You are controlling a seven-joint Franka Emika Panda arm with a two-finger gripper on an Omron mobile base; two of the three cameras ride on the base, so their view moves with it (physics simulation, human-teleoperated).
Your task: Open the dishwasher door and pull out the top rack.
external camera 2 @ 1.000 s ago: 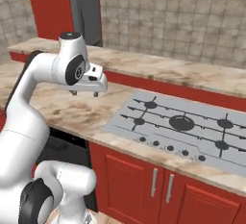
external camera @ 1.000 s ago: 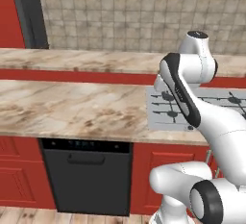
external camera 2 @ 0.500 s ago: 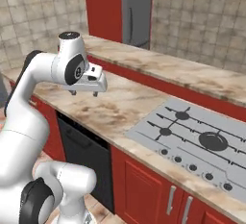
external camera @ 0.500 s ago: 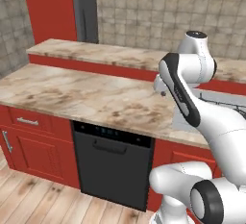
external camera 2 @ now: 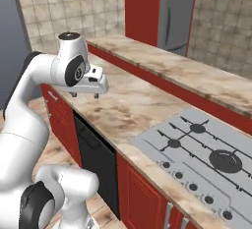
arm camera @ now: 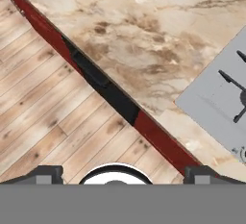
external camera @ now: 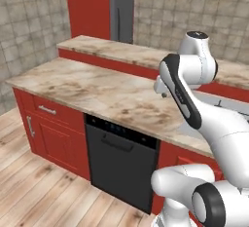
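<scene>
The dishwasher door (external camera: 120, 170) is a matte black panel under the marble counter (external camera: 92, 92), standing shut with its bar handle (external camera: 116, 143) near the top edge. In the right base view the door (external camera 2: 95, 155) shows edge-on, and from the hand view it is a dark strip (arm camera: 103, 87) below the counter's lip. My gripper (external camera 2: 85, 95) hangs open over the floor in front of the counter, well above the door and touching nothing. Its fingertips (arm camera: 46, 174) stand wide apart with nothing between them. The top rack is hidden behind the closed door.
A grey gas cooktop (external camera 2: 197, 149) is set into the counter right of the dishwasher. Red cabinets (external camera: 51, 136) with silver handles flank the door. A raised ledge (external camera: 121, 50) and a tall grey fridge (external camera: 121, 7) stand behind. Wood floor (external camera: 44, 197) lies open in front.
The whole picture has shifted, so the base has moved: the dishwasher now sits nearer the middle of the left view. The gripper stays open above the floor in front of the counter.
</scene>
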